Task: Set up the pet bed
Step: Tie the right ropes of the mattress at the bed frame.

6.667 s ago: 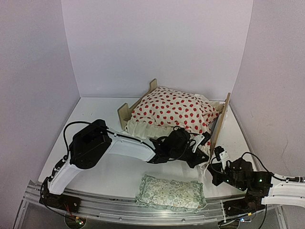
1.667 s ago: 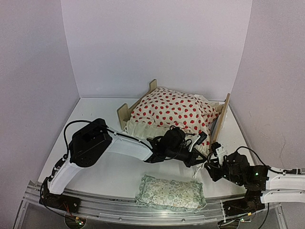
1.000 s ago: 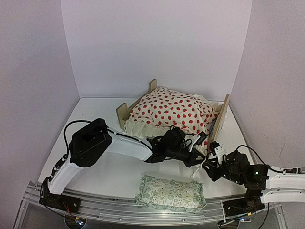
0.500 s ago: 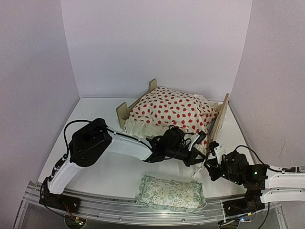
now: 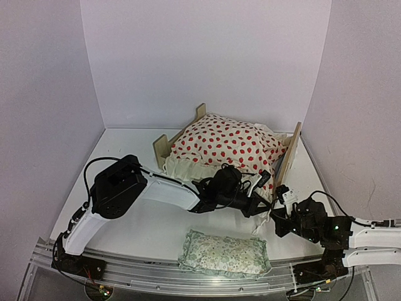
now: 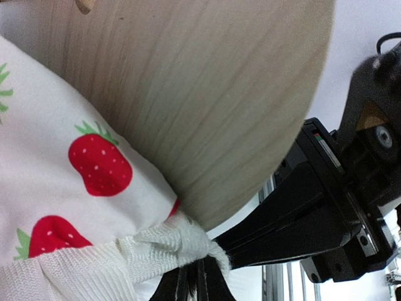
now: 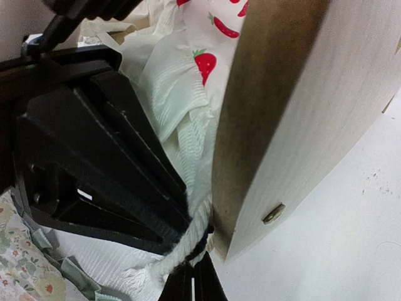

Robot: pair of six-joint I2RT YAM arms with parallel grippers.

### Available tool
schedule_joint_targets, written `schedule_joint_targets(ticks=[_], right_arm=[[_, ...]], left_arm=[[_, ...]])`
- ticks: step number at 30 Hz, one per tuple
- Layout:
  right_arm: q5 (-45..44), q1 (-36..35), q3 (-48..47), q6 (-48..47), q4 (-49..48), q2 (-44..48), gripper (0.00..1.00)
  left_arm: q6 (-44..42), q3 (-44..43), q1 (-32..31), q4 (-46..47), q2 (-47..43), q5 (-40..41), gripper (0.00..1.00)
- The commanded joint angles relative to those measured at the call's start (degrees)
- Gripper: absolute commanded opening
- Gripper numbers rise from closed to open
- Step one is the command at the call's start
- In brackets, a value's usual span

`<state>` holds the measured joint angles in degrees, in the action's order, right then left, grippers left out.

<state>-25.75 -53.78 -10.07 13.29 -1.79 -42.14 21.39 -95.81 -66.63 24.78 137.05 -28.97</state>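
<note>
The pet bed (image 5: 289, 153) stands at the back centre, a light-wood frame whose fabric base is hidden under the cream red-dotted cushion (image 5: 225, 145). My left gripper (image 5: 263, 199) is at the bed's near right corner, shut on the cushion's white frill (image 6: 182, 251) beside the wooden headboard (image 6: 188, 94). My right gripper (image 5: 276, 216) is just beside it. In the right wrist view its tips (image 7: 193, 276) are shut on a twisted bit of the same frill (image 7: 185, 241), right at the headboard's edge (image 7: 294, 113). The left gripper (image 7: 94, 157) fills that view's left side.
The small green floral frilled pillow (image 5: 224, 253) lies on the table near the front edge, between the arm bases, and shows in the right wrist view (image 7: 25, 266). White walls enclose the table on the left, back and right.
Since the earliest frame my right gripper has stayed at the bed's near right corner, beside the left gripper. Over the last second almost nothing has moved.
</note>
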Motion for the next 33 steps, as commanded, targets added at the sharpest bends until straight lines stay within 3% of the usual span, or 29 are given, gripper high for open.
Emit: schedule_joint_targets(ticks=[1, 7, 17, 22, 33], right_arm=[[-3.8, 0.1, -0.5, 0.9, -4.9, 1.5, 0.00], [-4.1, 0.1, 0.1, 1.8, -3.8, 3.1, 0.00], [-4.5, 0.1, 0.3, 2.9, -1.5, 5.0, 0.00], [-5.0, 0.1, 0.2, 3.5, -0.5, 5.3, 0.00], [-5.5, 0.1, 0.0, 4.1, 0.4, 6.0, 0.00]], left_arm=[[-0.1, 0.1, -0.4, 0.0, -1.7, -1.9, 0.14], [-0.5, 0.9, -0.4, -0.5, -2.6, -0.3, 0.40], [-2.4, 3.7, -0.4, -1.4, -5.4, 3.5, 0.62], [-7.1, 5.0, -0.4, -4.9, -7.0, 3.9, 0.84], [-17.5, 2.4, -0.2, -12.9, -4.1, -3.5, 0.79]])
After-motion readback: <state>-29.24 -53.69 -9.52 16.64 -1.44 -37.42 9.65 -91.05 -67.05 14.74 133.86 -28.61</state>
